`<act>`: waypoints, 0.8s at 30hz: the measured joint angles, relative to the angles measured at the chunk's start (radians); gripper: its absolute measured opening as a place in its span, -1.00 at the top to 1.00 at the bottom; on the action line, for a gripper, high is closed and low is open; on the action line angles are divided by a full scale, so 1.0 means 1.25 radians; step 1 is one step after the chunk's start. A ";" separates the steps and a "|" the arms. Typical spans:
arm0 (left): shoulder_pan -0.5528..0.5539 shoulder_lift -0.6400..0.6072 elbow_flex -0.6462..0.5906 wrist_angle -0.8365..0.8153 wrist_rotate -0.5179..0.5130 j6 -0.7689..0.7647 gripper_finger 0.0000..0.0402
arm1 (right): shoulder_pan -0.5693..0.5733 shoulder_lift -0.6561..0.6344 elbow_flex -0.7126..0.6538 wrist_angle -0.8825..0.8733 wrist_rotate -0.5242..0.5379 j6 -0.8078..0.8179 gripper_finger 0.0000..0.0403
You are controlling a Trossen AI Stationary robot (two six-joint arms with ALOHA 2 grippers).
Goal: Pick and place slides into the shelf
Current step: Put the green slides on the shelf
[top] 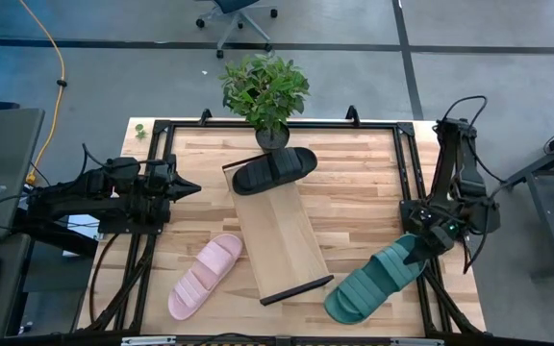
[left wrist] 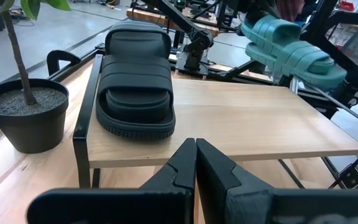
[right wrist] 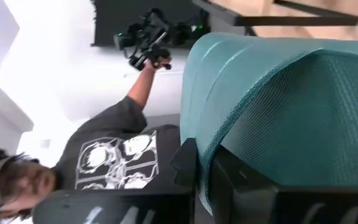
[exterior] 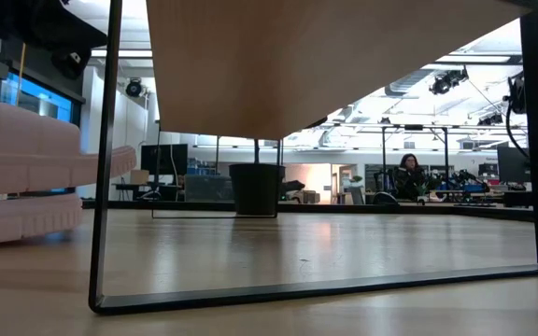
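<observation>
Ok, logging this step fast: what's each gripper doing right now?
Left gripper: shut, empty, at the table's left edge facing the shelf.
Right gripper: shut on the green slide, near the table's right edge.

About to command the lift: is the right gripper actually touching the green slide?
Touching. The right wrist view shows the right gripper closed on the green slide, its edge pinched between the fingers; the high view agrees.

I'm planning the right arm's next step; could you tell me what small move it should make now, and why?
Probably carry the green slide over the bare middle of the shelf. The right gripper is shut on its heel edge and the left wrist view shows it lifted; the black slide fills only the shelf's far end. The left gripper waits shut.
</observation>
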 joint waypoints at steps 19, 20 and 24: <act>0.000 0.000 0.000 0.000 -0.014 -0.014 1.00 | 0.000 -0.046 0.000 0.205 0.055 -0.219 0.98; 0.000 0.000 0.000 0.000 -0.016 -0.014 1.00 | 0.000 -0.046 0.000 0.219 0.063 -0.233 0.98; 0.000 0.000 0.000 0.000 -0.018 -0.014 1.00 | 0.000 -0.046 0.000 0.270 0.108 -0.275 0.98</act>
